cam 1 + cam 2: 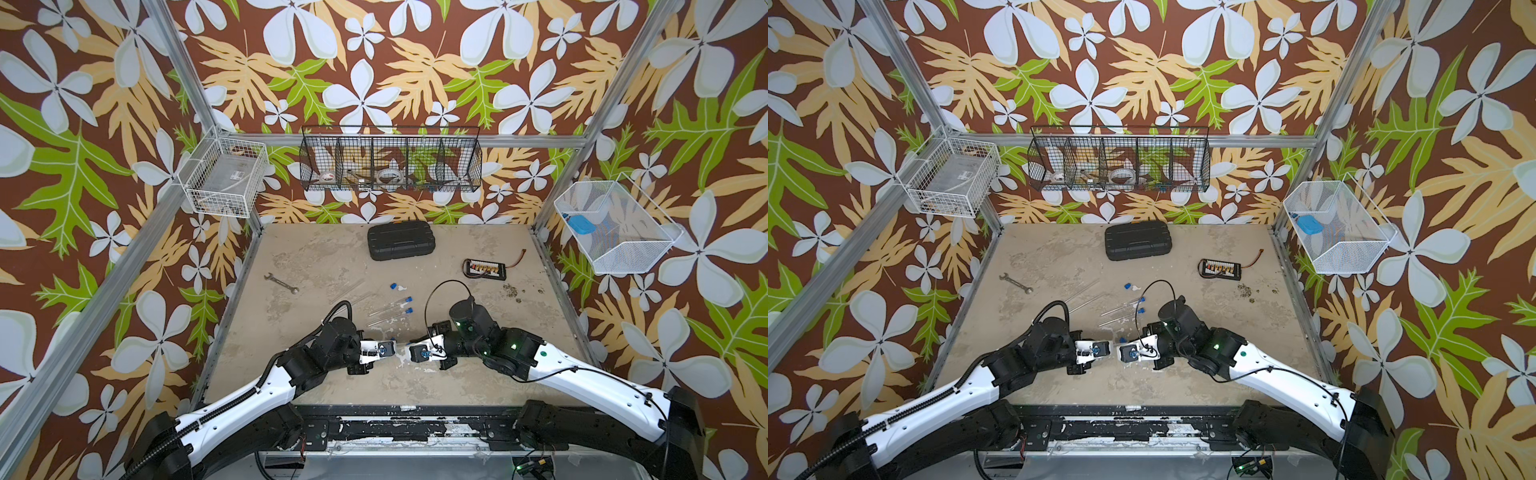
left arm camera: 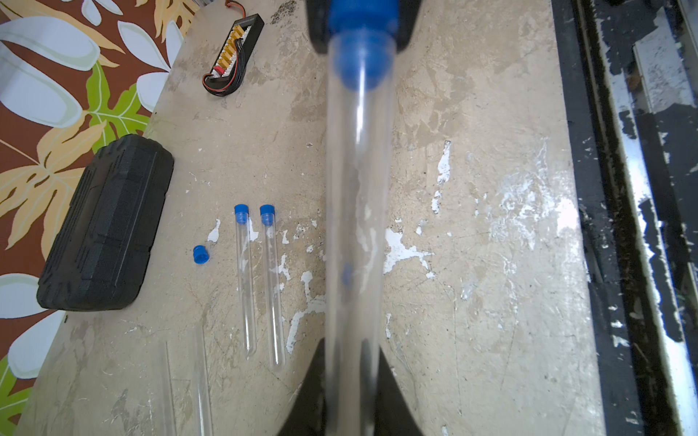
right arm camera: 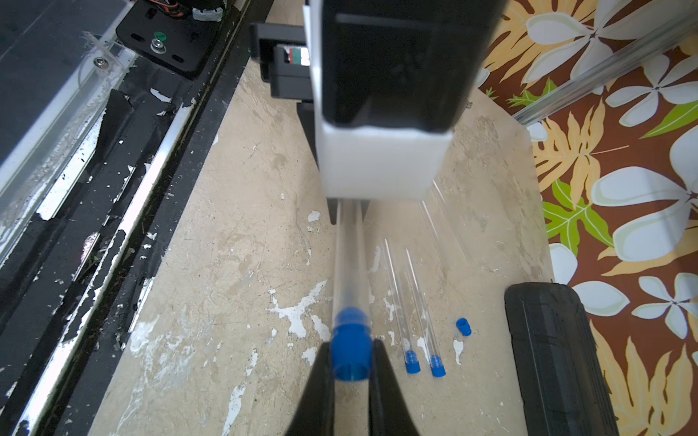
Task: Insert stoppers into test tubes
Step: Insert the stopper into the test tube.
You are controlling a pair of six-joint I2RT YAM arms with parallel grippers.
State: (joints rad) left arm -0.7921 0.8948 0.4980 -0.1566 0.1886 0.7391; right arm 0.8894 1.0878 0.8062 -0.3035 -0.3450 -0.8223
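Left pincer (image 2: 351, 347) clamps one test tube (image 2: 359, 188) above the tabletop (image 2: 472, 264); right pincer (image 3: 351, 351) pinches the stopper (image 2: 362, 37) in its mouth. Two capped tubes (image 2: 245, 283) (image 2: 275, 294), two faint bare tubes (image 2: 202, 377), one loose stopper (image 2: 200, 254); a fifth stopper (image 2: 346, 273) blurs behind glass.

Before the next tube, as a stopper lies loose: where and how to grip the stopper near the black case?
Grip the loose stopper across its short round wall, coming straight down from above. It seems to lie on its side on the table, apart from the capped tubes, so both flanks are open.

Robot lab: aluminium frame (image 1: 532, 141), wire basket (image 1: 390, 160)
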